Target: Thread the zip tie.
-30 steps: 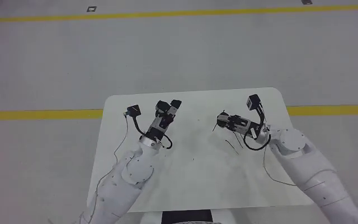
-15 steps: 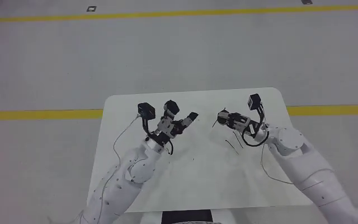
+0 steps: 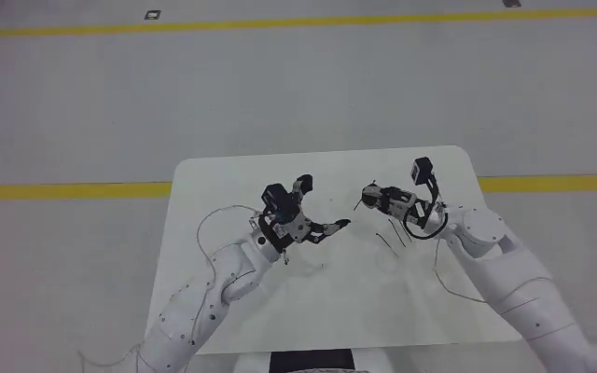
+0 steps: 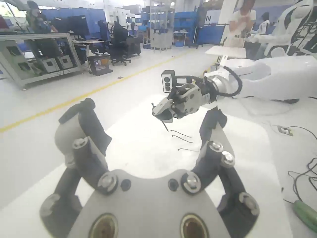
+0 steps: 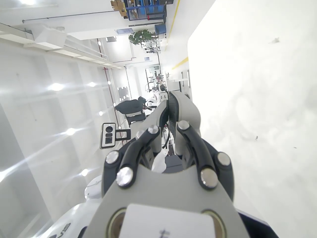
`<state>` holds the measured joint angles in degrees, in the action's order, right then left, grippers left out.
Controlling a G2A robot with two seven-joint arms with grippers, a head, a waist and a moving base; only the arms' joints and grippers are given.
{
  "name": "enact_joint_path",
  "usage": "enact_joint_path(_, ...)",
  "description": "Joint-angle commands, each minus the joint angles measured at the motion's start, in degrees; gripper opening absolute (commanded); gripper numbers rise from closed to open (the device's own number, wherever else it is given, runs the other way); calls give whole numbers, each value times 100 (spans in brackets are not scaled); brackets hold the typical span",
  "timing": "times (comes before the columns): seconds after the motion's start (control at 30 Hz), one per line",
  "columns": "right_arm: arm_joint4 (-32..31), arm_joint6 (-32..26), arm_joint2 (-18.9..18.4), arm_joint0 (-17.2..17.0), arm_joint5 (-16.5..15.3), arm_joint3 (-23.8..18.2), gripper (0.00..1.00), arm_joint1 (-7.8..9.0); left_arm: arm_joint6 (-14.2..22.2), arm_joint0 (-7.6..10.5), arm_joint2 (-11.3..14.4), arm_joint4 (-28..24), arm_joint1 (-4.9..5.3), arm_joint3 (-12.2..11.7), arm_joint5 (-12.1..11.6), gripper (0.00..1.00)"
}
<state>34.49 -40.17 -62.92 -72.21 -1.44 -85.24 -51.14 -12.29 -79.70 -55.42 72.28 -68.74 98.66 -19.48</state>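
Note:
My right gripper (image 3: 370, 195) hovers above the white table (image 3: 224, 177), right of centre, shut on a thin black zip tie (image 3: 358, 204). In the left wrist view the right gripper (image 4: 159, 111) points toward the camera, and the zip tie (image 4: 164, 125) hangs down from its fingertips. My left gripper (image 3: 324, 201) stands open a short way to the left of it, jaws spread wide and empty. Its two dark fingers (image 4: 84, 117) frame the right gripper. In the right wrist view the right gripper (image 5: 172, 100) shows closed pads; the tie between them is hard to make out.
Several loose zip ties (image 3: 392, 241) lie on the table just under and in front of the right gripper, also seen as thin black lines (image 4: 183, 137). The table's far edge runs close behind both grippers. Cables (image 4: 297, 130) trail on the floor.
My left arm has swung right toward the table's centre and turned its open gripper to face the right gripper. The right gripper has barely moved and keeps the zip tie.

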Motion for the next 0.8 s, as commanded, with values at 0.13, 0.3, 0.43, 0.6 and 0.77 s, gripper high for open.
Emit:
enact_joint_path(0.13, 455, 18, -3, 28, 492, 51, 0, -54, 928, 535, 266, 1767, 216, 230, 134, 100)
enact_joint_path(0.3, 816, -205, -10, 182, 997, 260, 0, -104, 1949, 1951, 1457, 1767, 898, 497, 124, 100)
enact_joint_path(0.43, 1005, -306, 24, 278, 1301, 367, 0, -149, 2227, 3197, 2939, 1767, 1401, 496, 839, 100)
enact_joint_path(0.6, 1021, -313, 24, 290, 1327, 385, 0, -155, 2150, 3572, 3450, 1767, 1519, 422, 1249, 100)
enact_joint_path(0.77, 1021, -313, 24, 290, 1327, 385, 0, -155, 2150, 3572, 3450, 1767, 1519, 422, 1249, 100)
